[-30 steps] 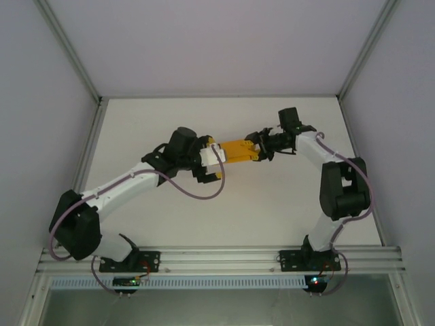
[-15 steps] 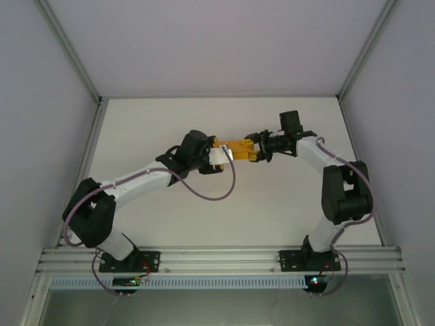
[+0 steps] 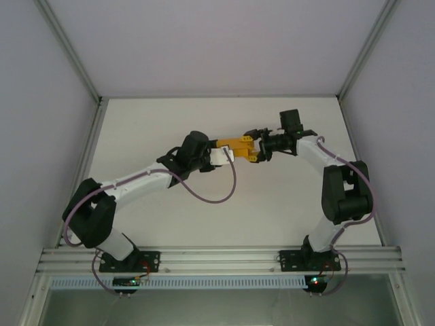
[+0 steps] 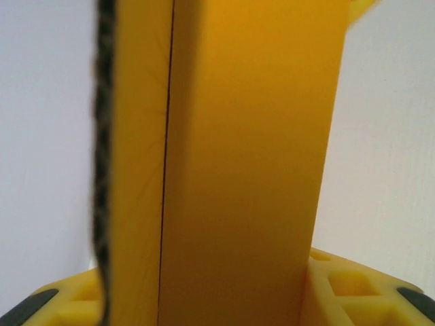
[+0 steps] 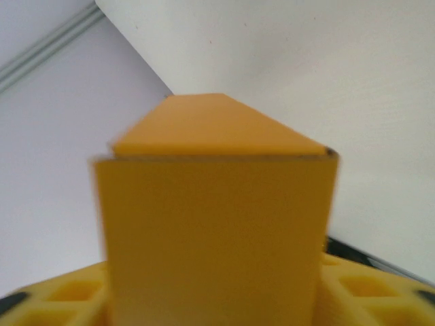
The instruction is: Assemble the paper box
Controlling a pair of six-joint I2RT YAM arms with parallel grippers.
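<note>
The paper box (image 3: 235, 144) is a small orange-yellow card box held above the white table between both arms. My left gripper (image 3: 222, 154) is shut on its left end. In the left wrist view the box (image 4: 245, 163) stands tall between the yellow fingers (image 4: 357, 288), with a side seam and a dark raw edge at its left. My right gripper (image 3: 253, 149) is opening at the right end. In the right wrist view the box (image 5: 211, 231) sits between the fingers (image 5: 370, 288), and a folded flap covers its far end.
The white table (image 3: 272, 204) is enclosed by pale walls with aluminium posts (image 3: 71, 54) at the far corners. A rail (image 3: 217, 258) runs along the near edge. The left arm's purple cable (image 3: 217, 195) loops down under the wrist.
The left arm has drawn its elbow in and turned its wrist, and the box has shifted slightly away and tilted. The left gripper has closed on the box, and the right has begun to open.
</note>
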